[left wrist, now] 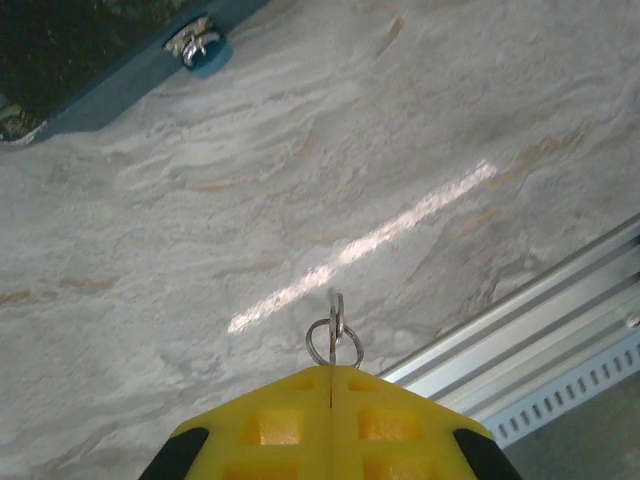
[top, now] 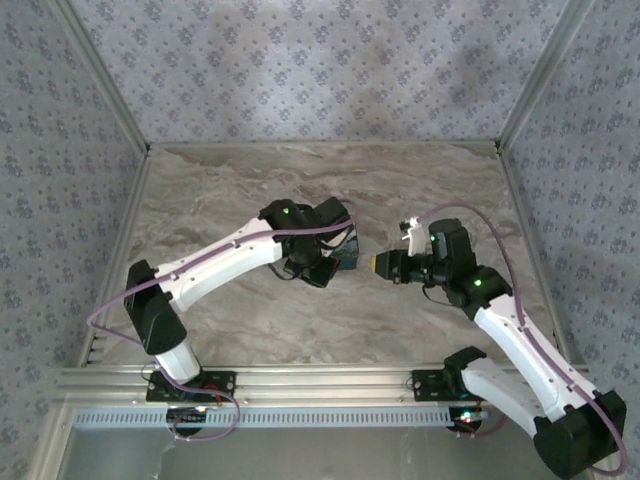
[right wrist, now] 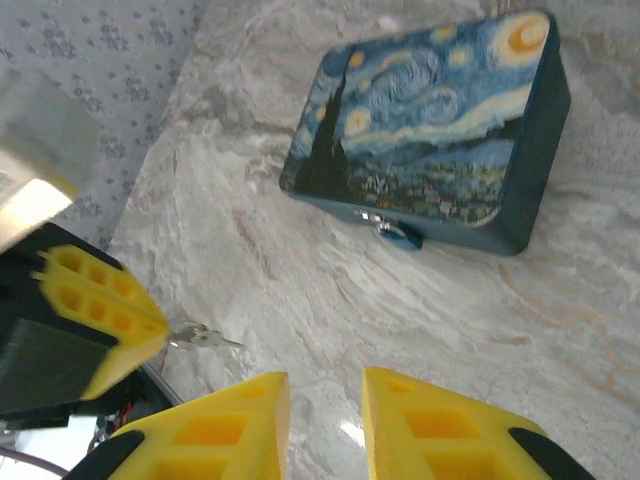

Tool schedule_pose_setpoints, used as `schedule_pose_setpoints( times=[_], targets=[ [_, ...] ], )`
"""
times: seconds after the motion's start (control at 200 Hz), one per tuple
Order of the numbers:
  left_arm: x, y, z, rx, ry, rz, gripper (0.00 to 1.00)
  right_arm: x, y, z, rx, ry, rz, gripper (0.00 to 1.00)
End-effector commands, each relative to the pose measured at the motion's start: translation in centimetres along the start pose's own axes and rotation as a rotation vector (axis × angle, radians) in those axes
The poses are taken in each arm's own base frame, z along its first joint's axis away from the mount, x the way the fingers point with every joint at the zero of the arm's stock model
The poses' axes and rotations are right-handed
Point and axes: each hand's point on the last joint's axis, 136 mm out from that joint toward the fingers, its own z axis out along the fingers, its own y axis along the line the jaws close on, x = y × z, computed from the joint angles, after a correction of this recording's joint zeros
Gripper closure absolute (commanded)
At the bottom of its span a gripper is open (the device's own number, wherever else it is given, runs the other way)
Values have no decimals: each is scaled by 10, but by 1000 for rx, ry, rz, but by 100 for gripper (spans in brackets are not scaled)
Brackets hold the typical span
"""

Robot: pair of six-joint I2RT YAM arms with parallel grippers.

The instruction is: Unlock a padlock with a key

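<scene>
The left gripper [left wrist: 331,375] is clenched, its 2 yellow fingers pressed flat together on the key [right wrist: 205,338]. The blade and its wire ring [left wrist: 333,345] stick out past the fingertips. In the left wrist view the key points out over bare marble, and the box corner with the lock sits far off at the upper left.

The right gripper [right wrist: 325,400] is released. Its 2 fingers stand apart with marble showing through the gap, and they aim toward the front face of the box.

The padlock [right wrist: 393,230] hangs from a small silver hasp at the lower front edge of the Starry Night box [right wrist: 430,120], about midway along that face and right down at the tabletop. The box lies flat on the marble table [top: 330,180].

In the right wrist view a broad stretch of bare marble separates the padlock from both grippers, and the key tip is well apart from the lock.

From above, the 2 grippers face each other near the middle of the table with a narrow gap between them. The box is tucked under the left wrist. Behind them bare marble runs to the back.

Papered walls [top: 320,70] close 3 sides, with metal posts at the corners. An aluminium rail [top: 330,385] carrying both bases bounds the near edge, and in the left wrist view it crosses the lower right corner.
</scene>
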Motion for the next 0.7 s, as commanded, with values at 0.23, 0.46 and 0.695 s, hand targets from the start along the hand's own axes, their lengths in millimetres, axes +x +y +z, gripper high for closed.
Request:
schedule_pose_setpoints(
  times=[0.23,0.46,0.695],
  targets=[
    [-5,-43,-47,246,-100,109,100,8,63,1,-387,-44,-99,47],
    [-6,-50,-56,293,-129,110,100,17,77,8,-385,-25,-175,45],
    [-5,-54,-54,308,-131,113,100,21,87,12,-384,-4,-212,45]
  ],
)
